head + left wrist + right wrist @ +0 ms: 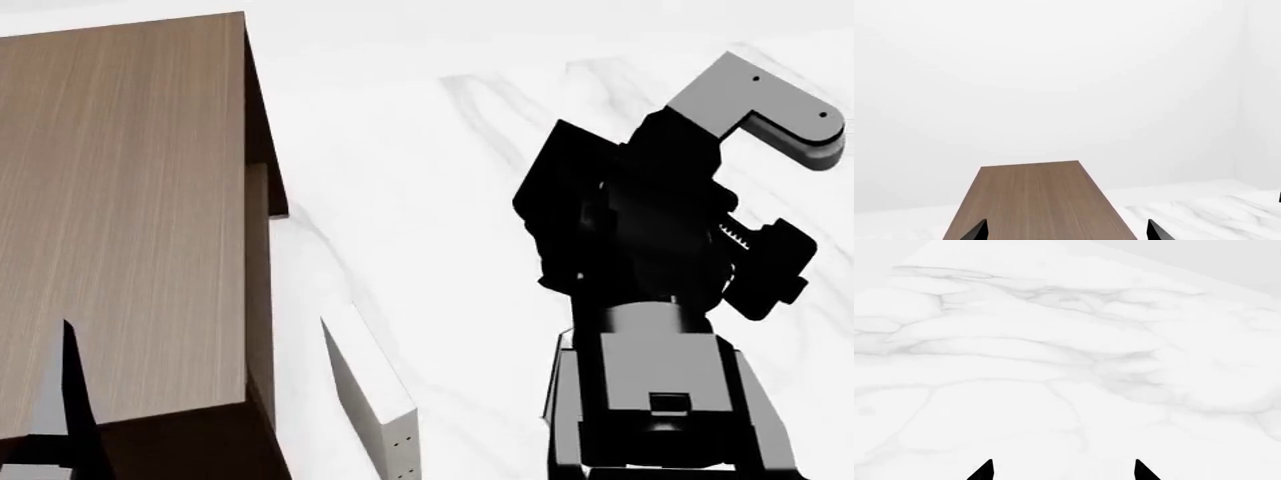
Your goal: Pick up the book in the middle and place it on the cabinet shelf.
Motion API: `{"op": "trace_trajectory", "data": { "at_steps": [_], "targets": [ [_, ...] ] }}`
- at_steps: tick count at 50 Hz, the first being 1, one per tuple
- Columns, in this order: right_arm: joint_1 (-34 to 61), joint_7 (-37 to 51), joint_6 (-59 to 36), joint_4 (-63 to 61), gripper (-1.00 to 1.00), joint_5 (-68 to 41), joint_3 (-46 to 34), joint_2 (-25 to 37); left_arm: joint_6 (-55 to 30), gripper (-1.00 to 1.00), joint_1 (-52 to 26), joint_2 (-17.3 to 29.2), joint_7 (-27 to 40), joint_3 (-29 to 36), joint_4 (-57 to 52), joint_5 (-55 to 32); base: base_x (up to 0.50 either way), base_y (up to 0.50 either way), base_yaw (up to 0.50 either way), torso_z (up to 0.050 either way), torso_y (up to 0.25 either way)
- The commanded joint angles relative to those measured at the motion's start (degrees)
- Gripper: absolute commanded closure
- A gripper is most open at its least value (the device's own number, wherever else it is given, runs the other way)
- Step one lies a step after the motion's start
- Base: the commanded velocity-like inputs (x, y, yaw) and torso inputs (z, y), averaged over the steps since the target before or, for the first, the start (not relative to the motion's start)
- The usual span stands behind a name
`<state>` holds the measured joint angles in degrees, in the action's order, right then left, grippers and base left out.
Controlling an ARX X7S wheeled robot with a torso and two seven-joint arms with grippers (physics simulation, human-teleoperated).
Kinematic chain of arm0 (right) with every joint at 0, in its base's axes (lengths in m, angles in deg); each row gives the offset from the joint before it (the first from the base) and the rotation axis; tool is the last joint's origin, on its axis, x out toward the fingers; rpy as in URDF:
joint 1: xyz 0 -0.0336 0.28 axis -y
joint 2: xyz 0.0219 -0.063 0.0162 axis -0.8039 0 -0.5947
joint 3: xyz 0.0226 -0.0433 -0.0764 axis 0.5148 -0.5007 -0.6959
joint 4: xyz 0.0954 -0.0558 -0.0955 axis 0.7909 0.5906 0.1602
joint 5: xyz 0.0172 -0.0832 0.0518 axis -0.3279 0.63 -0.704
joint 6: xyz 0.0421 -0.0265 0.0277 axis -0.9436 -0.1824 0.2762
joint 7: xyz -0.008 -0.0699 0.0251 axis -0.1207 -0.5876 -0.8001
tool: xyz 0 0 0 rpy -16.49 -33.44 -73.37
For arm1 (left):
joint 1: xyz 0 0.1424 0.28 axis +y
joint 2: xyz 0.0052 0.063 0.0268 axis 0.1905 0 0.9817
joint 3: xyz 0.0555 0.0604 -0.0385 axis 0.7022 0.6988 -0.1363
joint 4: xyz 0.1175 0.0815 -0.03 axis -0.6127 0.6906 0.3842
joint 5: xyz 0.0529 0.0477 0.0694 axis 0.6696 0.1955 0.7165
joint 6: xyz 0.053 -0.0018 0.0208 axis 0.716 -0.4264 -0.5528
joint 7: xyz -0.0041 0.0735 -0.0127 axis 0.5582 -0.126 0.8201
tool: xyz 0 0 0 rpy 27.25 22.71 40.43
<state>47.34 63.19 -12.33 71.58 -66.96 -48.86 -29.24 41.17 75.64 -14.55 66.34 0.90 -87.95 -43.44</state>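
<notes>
The brown wood-grain cabinet shelf (120,200) fills the left of the head view, its long flat top (1037,200) running away from my left gripper (1067,234). That gripper hovers over the near end of the top, open, with nothing between its black fingertips (977,231). A black pointed shape (60,400) stands over the cabinet top at the bottom left of the head view; it is a fingertip of my left gripper. My right gripper (1062,471) is open over bare white marble, holding nothing. The book is in the head view.
A pale off-white book (367,390) with two small dots on its edge stands upright on the marble surface (441,180) just right of the cabinet's dark side. My black right arm (654,250) rises at the right, ending in a grey link (761,100).
</notes>
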Motion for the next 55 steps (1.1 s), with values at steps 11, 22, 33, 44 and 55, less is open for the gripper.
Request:
{"op": "trace_trajectory", "data": {
  "at_steps": [11, 22, 33, 44, 55],
  "targets": [
    [-1.8, -2.0, -0.1, 3.6, -1.0, -2.3, -0.1, -0.6, 1.7, -1.0, 0.4, 0.8, 0.6, -0.4, 0.9, -0.5, 0.0, 0.0, 0.0, 0.0, 0.0],
    [-2.1, -0.9, -2.3, 3.6, -1.0, -4.8, 2.1, -0.8, 2.0, -1.0, 0.4, 1.0, 1.1, -0.3, 1.1, -0.7, 0.0, 0.0, 0.0, 0.0, 0.0],
    [-2.8, -0.2, -1.7, 3.7, -1.0, -9.0, -0.3, -0.7, 1.6, -1.0, 0.1, 1.4, 1.6, -0.1, 0.8, -0.9, 0.0, 0.0, 0.0, 0.0, 0.0],
    [-2.6, -2.0, -1.5, 3.7, -1.0, -15.7, -7.4, -0.7, 1.7, -1.0, -0.1, 1.6, 1.9, 0.5, 0.8, -1.0, 0.0, 0.0, 0.0, 0.0, 0.0],
    [-3.8, -3.9, -0.7, 3.7, -1.0, -16.7, -9.9, -0.7, 2.3, -1.0, -0.1, 1.8, 2.0, 0.8, 1.4, -0.9, 0.0, 0.0, 0.0, 0.0, 0.0]
  ]
}}
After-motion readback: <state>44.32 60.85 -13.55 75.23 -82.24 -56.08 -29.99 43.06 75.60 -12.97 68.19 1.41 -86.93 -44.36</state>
